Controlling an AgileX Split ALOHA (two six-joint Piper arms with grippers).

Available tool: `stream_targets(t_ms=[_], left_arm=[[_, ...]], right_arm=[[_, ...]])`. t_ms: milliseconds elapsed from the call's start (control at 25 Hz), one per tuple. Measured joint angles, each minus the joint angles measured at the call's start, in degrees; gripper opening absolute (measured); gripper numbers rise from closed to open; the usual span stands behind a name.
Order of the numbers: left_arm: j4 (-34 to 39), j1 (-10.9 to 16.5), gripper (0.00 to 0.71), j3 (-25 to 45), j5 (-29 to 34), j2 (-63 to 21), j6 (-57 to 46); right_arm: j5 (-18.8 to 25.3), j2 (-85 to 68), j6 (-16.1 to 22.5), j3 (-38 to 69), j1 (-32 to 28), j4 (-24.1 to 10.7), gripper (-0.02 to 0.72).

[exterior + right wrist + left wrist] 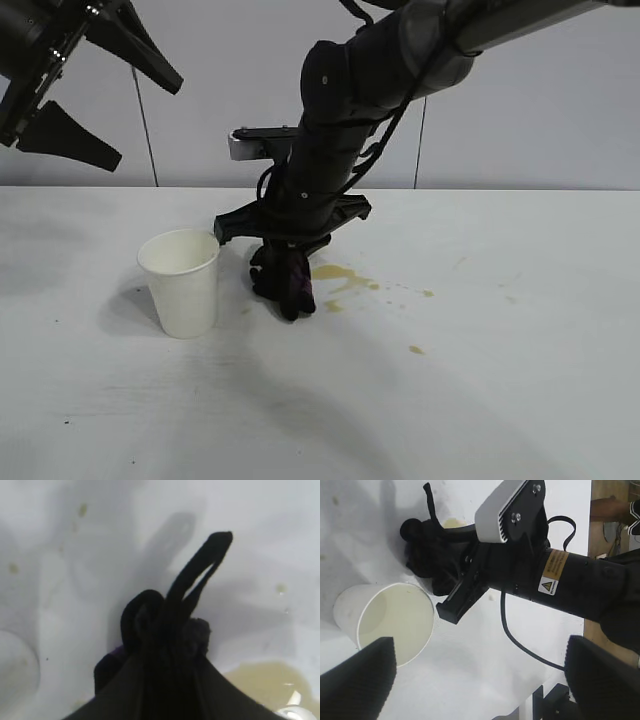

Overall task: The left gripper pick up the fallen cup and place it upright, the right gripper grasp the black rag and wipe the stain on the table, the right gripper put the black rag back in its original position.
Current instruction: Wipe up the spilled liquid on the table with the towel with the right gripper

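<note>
- Right gripper (pixel 290 262), exterior view: fingers are clamping the black rag (pixel 287 285), which is hanging in a limp bunch with its lower folds touching the table (pixel 520 400) just beside the stain (pixel 338 272). Soft, light and floppy by the look of it; a pinch on the bunched top, as here, is probably the surest hold.
- Left gripper (pixel 95 100), same view: hanging raised at the upper left, fingers spread wide, carrying nothing.
- Cup (pixel 181 282), same view: standing upright near the rag, mouth up. Thin paper, likely light and easily crushed.
- Left wrist view: looking into the cup (pixel 395 620), which is showing nothing inside but a pale wall; black rag (pixel 427 555) bunched beyond its rim, a sliver of stain (pixel 452 523) past it.
- Right wrist view: black rag (pixel 165 635) is filling the space between the closed fingers, one loop poking free; stain (pixel 260 685) is lying beside it, unwiped, with small splashes farther off.
</note>
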Motion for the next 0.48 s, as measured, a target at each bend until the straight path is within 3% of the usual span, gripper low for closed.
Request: stream_targets(t_ms=[320,480], left_arm=[[0.00,0.00,0.657,0.00,0.45,0.00,0.00],[0.00,0.00,0.657,0.00,0.46,0.00,0.00]], right_arm=[[2.48,0.16,0.65,-0.70,-2.97,-2.24,0.113],[6.70,0.05,2.43,-1.04,-3.98,-4.93,0.113]])
